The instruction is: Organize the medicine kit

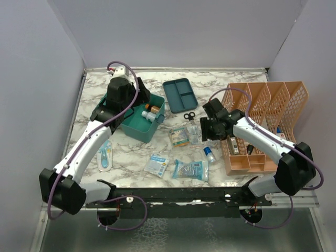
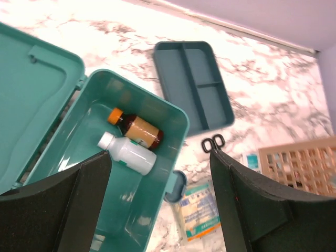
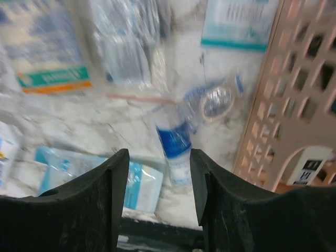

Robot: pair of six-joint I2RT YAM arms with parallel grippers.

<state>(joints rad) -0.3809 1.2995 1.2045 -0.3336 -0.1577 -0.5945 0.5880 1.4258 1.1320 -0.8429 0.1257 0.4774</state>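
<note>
1. Medicine kit [image 1: 137,131] stands open at the rear left of the bench [image 1: 210,79], with its insert tray [image 1: 180,94] lying apart beside it. A brown bottle [image 2: 137,131] and a white bottle [image 2: 128,153] lie loose inside.
2. Left claw [image 2: 157,168] hangs wide and empty over the kit. If it descends off-centre, a finger could catch the rim and shove the box.
3. Right claw [image 3: 157,157], parted and holding nothing, hovers above a small blue-labelled bottle [image 3: 176,149] near the orange rack [image 1: 268,105]. Being round, the bottle could roll away as the claw closes, or the neighbouring packet [image 3: 131,184] could get pinched with it.
4. Bottles left lying crookedly may stop the tray from seating.
</note>
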